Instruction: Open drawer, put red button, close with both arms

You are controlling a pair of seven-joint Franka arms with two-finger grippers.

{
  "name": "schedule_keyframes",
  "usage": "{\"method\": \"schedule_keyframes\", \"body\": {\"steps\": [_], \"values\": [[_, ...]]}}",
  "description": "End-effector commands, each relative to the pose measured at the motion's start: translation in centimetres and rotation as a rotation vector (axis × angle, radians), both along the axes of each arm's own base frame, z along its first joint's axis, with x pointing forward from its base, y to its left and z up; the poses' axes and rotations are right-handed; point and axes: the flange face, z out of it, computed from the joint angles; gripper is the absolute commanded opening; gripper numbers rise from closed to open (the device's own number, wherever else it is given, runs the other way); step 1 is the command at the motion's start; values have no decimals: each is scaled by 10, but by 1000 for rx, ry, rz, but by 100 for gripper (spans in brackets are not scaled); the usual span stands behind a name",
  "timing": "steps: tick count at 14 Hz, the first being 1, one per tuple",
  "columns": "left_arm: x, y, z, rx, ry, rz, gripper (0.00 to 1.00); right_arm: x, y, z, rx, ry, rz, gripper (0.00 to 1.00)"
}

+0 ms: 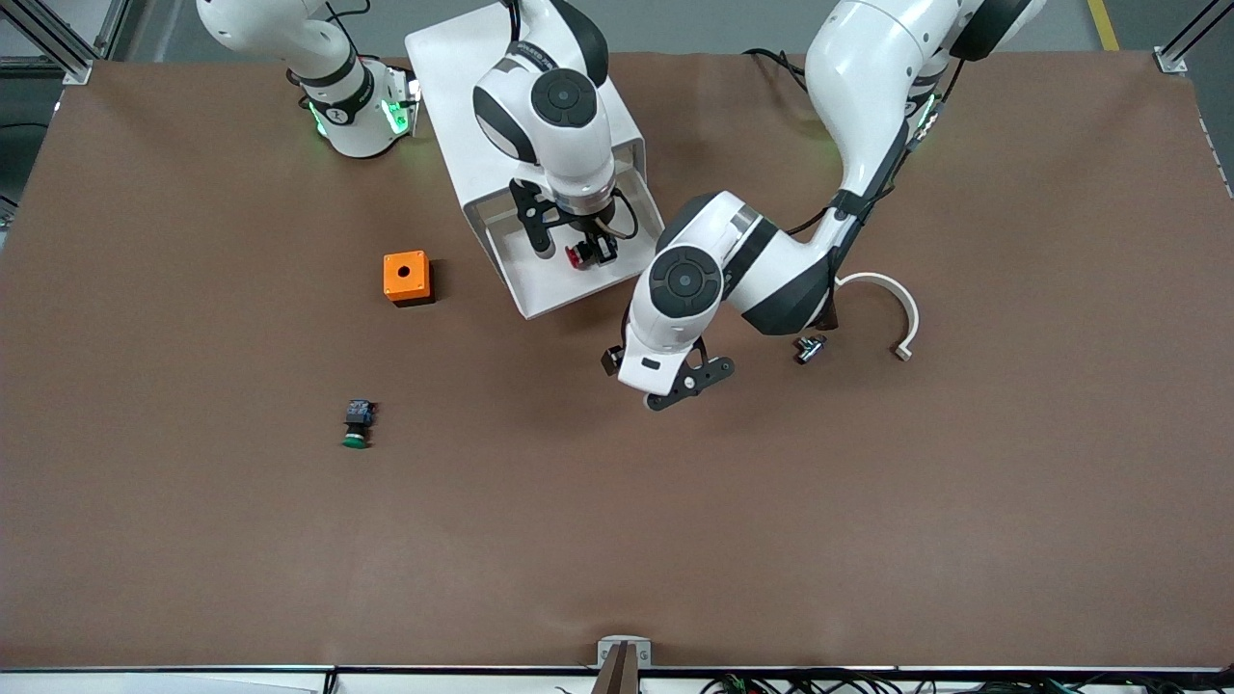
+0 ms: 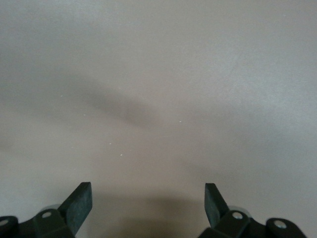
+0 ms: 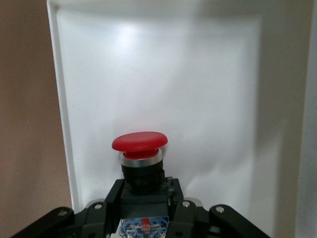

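Note:
The white cabinet (image 1: 501, 106) stands near the robots' bases with its top drawer (image 1: 540, 289) pulled out toward the front camera. My right gripper (image 1: 576, 253) is over the open drawer and is shut on the red button (image 1: 576, 255). In the right wrist view the red button (image 3: 139, 144) sits between the fingers (image 3: 176, 196) over the drawer's white floor (image 3: 198, 99). My left gripper (image 1: 686, 386) is open and empty over bare table, nearer the front camera than the drawer; in the left wrist view its fingertips (image 2: 81, 198) stand wide apart over the mat.
A small orange box with a hole (image 1: 406, 277) sits beside the drawer toward the right arm's end. A green-capped button (image 1: 358, 424) lies nearer the front camera. A white curved piece (image 1: 907, 300) and a small metal part (image 1: 808, 349) lie toward the left arm's end.

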Motion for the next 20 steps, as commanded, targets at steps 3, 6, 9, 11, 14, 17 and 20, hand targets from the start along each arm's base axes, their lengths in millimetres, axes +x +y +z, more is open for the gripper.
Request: {"method": "schedule_keyframes", "body": {"steps": [3, 6, 9, 11, 14, 17, 20], "values": [[-14, 3, 3, 20, -19, 74, 100, 0, 0, 4, -42, -57, 41, 100], [-14, 3, 0, 19, -20, 77, 100, 13, -13, 23, -61, -61, 227, 100], [-16, 5, -9, 32, -27, 67, 100, 45, -53, 64, -115, 21, 469, 100], [-24, -1, -14, 28, -32, 55, 100, 68, -82, 92, -113, 55, 561, 100], [-40, -18, -12, 27, -34, 21, 100, 106, -136, 132, -96, 100, 694, 100], [-62, -41, -11, 23, -36, -21, 100, 141, -201, 169, -62, 141, 848, 100], [-94, -69, -3, 5, -28, -73, 100, 164, -272, 197, -22, 115, 972, 100]]}}
